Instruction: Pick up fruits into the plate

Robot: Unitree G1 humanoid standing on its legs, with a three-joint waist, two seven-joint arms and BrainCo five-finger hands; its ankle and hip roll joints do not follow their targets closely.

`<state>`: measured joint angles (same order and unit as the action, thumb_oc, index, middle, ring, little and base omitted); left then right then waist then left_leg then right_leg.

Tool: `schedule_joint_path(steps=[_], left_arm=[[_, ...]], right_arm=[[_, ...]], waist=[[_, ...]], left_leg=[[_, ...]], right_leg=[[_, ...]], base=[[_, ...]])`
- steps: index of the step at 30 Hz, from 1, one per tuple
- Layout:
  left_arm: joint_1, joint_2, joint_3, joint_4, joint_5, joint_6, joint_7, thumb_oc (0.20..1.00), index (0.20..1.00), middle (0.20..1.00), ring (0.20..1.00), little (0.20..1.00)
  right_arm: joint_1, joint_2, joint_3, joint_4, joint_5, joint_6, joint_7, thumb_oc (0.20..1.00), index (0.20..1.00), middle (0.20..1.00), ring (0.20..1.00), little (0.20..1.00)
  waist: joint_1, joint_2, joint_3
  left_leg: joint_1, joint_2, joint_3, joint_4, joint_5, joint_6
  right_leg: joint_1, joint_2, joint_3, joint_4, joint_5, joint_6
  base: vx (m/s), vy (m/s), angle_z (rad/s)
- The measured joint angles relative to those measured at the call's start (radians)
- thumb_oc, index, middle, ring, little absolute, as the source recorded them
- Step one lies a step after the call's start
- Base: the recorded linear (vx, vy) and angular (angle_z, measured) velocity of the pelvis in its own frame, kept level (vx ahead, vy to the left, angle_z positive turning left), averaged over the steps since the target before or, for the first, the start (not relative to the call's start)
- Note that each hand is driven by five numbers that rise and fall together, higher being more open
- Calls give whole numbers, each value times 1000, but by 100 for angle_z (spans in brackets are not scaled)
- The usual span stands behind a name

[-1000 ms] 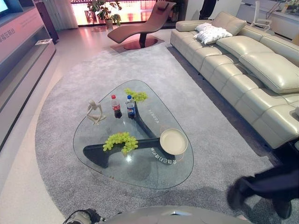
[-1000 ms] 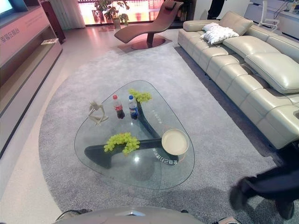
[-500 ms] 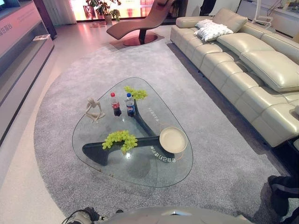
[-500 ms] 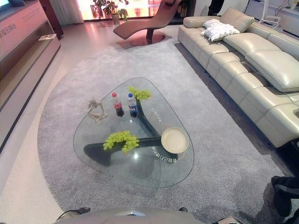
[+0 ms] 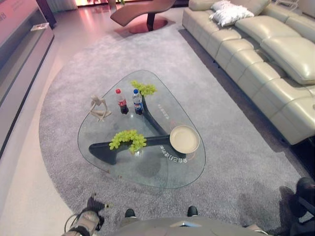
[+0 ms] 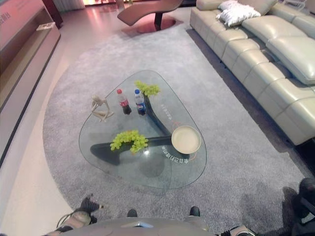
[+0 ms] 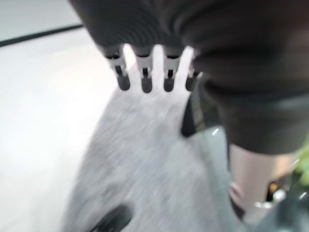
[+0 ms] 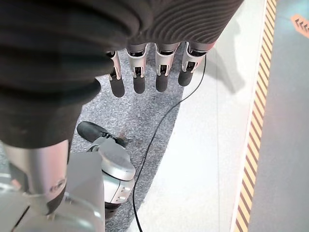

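Observation:
Two bunches of green grapes lie on the glass coffee table (image 5: 147, 172): a larger bunch (image 5: 128, 139) near its middle and a smaller bunch (image 5: 143, 89) at its far edge. A round cream plate (image 5: 184, 139) sits bare on the table's right side. My left hand (image 5: 91, 217) hangs low at the lower left, over the rug short of the table; its fingers (image 7: 144, 75) are straight and hold nothing. My right hand (image 8: 138, 72) hangs at my side above the floor, fingers straight and bare too.
A cola bottle (image 5: 120, 101), a blue-labelled bottle (image 5: 138, 102) and a pale figurine (image 5: 100, 107) stand on the table's far part. A beige sofa (image 5: 266, 54) runs along the right, a lounge chair (image 5: 142, 10) stands beyond. A person's dark shoe (image 5: 305, 189) shows at the lower right.
The whole view has tilted down, so the camera moved. The person's dark legs drew back to the lower right edge. My left hand now shows further into the lower left.

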<state>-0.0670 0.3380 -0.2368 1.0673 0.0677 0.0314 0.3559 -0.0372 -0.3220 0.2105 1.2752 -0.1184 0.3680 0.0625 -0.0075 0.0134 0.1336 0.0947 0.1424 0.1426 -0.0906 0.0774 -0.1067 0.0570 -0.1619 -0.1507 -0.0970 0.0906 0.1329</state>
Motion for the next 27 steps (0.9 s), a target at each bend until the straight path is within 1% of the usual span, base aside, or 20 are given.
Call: schedule_joint_path(steps=[2, 4, 7, 8, 9, 10, 12, 16, 17, 18, 20, 22, 23, 24, 25, 26, 27], left_arm=[[-30, 21, 2, -55, -1, -17, 40, 1000, 1000, 1000, 1000, 1000], [-55, 47, 7, -103, 1, -32, 71, 1000, 1000, 1000, 1000, 1000], [-114, 111, 8, -188, 5, -39, 110, 1000, 1000, 1000, 1000, 1000], [-156, 141, 7, -202, 11, -42, 125, 1000, 1000, 1000, 1000, 1000], [-179, 154, 6, -202, 11, -42, 132, 1000, 1000, 1000, 1000, 1000], [-239, 190, 2, -211, 13, -41, 146, 1000, 1000, 1000, 1000, 1000], [-301, 221, 2, -219, 24, -42, 157, 1000, 1000, 1000, 1000, 1000], [-442, 302, -18, -230, 79, -35, 157, 1000, 1000, 1000, 1000, 1000], [-484, 328, -44, -228, 96, -34, 156, 1000, 1000, 1000, 1000, 1000], [-502, 342, -58, -228, 104, -34, 154, 1000, 1000, 1000, 1000, 1000], [-574, 362, -86, -226, 133, -34, 136, 1000, 1000, 1000, 1000, 1000], [-624, 372, -109, -216, 149, -33, 127, 1000, 1000, 1000, 1000, 1000], [-656, 377, -128, -207, 163, -33, 120, 1000, 1000, 1000, 1000, 1000], [-662, 377, -132, -207, 170, -33, 117, 1000, 1000, 1000, 1000, 1000], [-679, 379, -157, -194, 181, -34, 114, 1000, 1000, 1000, 1000, 1000], [-712, 384, -190, -170, 194, -34, 106, 1000, 1000, 1000, 1000, 1000], [-724, 386, -199, -169, 200, -34, 103, 1000, 1000, 1000, 1000, 1000]], right_arm=[[-13, -18, 1, -4, 2, -1, -11, 1000, 1000, 1000, 1000, 1000], [-29, -32, 1, -6, 4, -5, -19, 1000, 1000, 1000, 1000, 1000], [-47, -50, 4, -27, 22, -23, -36, 1000, 1000, 1000, 1000, 1000], [-64, -53, 5, -30, 23, -29, -41, 1000, 1000, 1000, 1000, 1000], [-72, -53, 7, -30, 24, -30, -42, 1000, 1000, 1000, 1000, 1000], [-98, -56, 23, -29, 36, -38, -45, 1000, 1000, 1000, 1000, 1000], [-125, -59, 29, -28, 43, -44, -50, 1000, 1000, 1000, 1000, 1000], [-184, -79, 48, -32, 67, -58, -52, 1000, 1000, 1000, 1000, 1000], [-200, -94, 61, -37, 77, -66, -52, 1000, 1000, 1000, 1000, 1000], [-207, -101, 66, -41, 81, -67, -52, 1000, 1000, 1000, 1000, 1000], [-230, -125, 81, -51, 88, -73, -52, 1000, 1000, 1000, 1000, 1000], [-251, -137, 82, -53, 94, -80, -55, 1000, 1000, 1000, 1000, 1000], [-262, -144, 83, -64, 101, -84, -57, 1000, 1000, 1000, 1000, 1000], [-267, -145, 83, -66, 106, -86, -59, 1000, 1000, 1000, 1000, 1000], [-273, -147, 83, -66, 112, -88, -58, 1000, 1000, 1000, 1000, 1000], [-282, -153, 82, -70, 119, -92, -58, 1000, 1000, 1000, 1000, 1000], [-286, -155, 83, -70, 120, -94, -58, 1000, 1000, 1000, 1000, 1000]], waist=[[-4, 10, 30], [-7, 15, 40], [-17, 19, 79], [-18, 19, 101], [-18, 19, 112], [-23, 20, 145], [-30, 20, 190], [-48, 20, 284], [-52, 20, 313], [-53, 20, 322], [-61, 18, 362], [-67, 19, 381], [-68, 20, 401], [-73, 19, 403], [-82, 19, 403], [-82, 19, 403], [-82, 19, 403]], left_leg=[[-3, 0, 1, 0, 1, -2], [-27, 0, 1, 0, 4, -2], [-58, -2, 3, 1, 13, -4], [-78, -3, 3, 1, 20, -3], [-87, -3, 3, 1, 23, -2], [-113, -3, 4, 2, 30, -1], [-129, -4, 5, 2, 36, 0], [-173, -4, 5, 2, 50, 0], [-182, -4, 9, 2, 52, -1], [-191, -4, 10, 2, 54, -1], [-204, -4, 16, 4, 57, -1], [-229, -4, 17, 15, 56, -2], [-234, -4, 17, 17, 56, -2], [-235, -4, 17, 17, 56, -2], [-242, -4, 20, 17, 56, -2], [-257, -4, 27, 18, 56, -2], [-267, -4, 27, 20, 56, -2]], right_leg=[[-5, 0, 2, 0, 1, -1], [-28, 0, 3, 4, 5, -1], [-62, 0, 8, 5, 17, -2], [-82, 0, 9, 5, 23, -3], [-91, 0, 10, 5, 26, -3], [-119, 0, 14, 5, 35, -5], [-135, 1, 16, 5, 43, -6], [-178, 2, 21, 6, 57, -8], [-193, 2, 25, 11, 58, -9], [-202, 2, 26, 12, 59, -10], [-221, 2, 29, 14, 62, -11], [-244, 0, 29, 24, 62, -11], [-250, 0, 29, 29, 63, -11], [-252, 0, 29, 29, 62, -11], [-262, 0, 30, 32, 62, -11], [-283, -1, 33, 41, 62, -11], [-296, -1, 35, 45, 62, -11]], base=[[-113, 44, -2], [-103, 41, -2], [-185, 53, -3], [-199, 50, -3], [-174, 42, -5], [-119, 29, -4], [-115, 20, -4], [-109, 8, -2], [-75, 14, -4], [-105, 22, -8], [-107, 33, -6], [-68, 31, -2], [-59, 34, -1], [-49, 37, -3], [-41, 30, -6], [-39, 26, -6], [-41, 18, -6]])
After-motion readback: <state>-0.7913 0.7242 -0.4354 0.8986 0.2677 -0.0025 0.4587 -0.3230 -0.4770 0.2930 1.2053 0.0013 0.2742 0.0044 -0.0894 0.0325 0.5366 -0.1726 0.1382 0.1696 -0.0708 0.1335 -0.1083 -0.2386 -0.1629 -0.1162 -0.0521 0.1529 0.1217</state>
